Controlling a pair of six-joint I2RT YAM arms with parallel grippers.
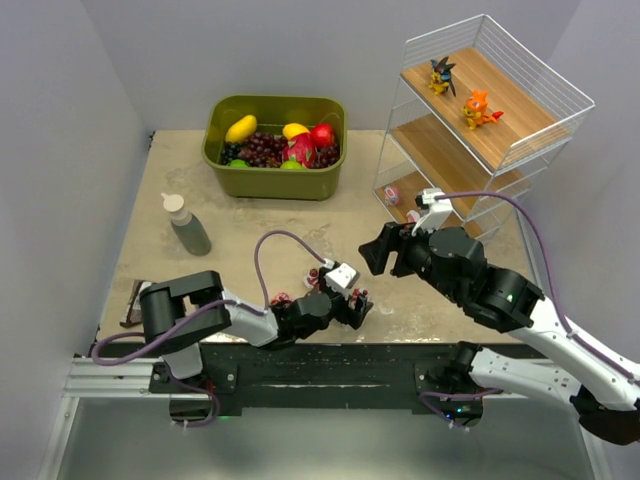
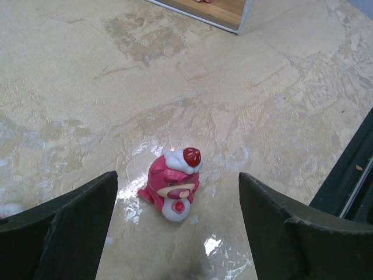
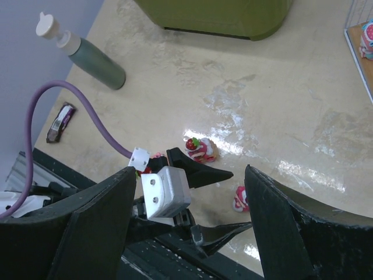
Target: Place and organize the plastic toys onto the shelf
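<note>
I count two toys on the top tier of the shelf, one dark spiky toy and one orange toy; my left gripper stands with jaws apart either side of one pink toy on the table, not touching it; my right gripper gapes empty.

Three pink toys on table, L gripper btm centre.
R gripper fingers fill btm corners, wide apart. Small pink toy lies btwn L gripper's spread fingers; red-topped toy just above its upper finger. Green bottle upper left, olive bin top centre, shelf at right edge.
</note>
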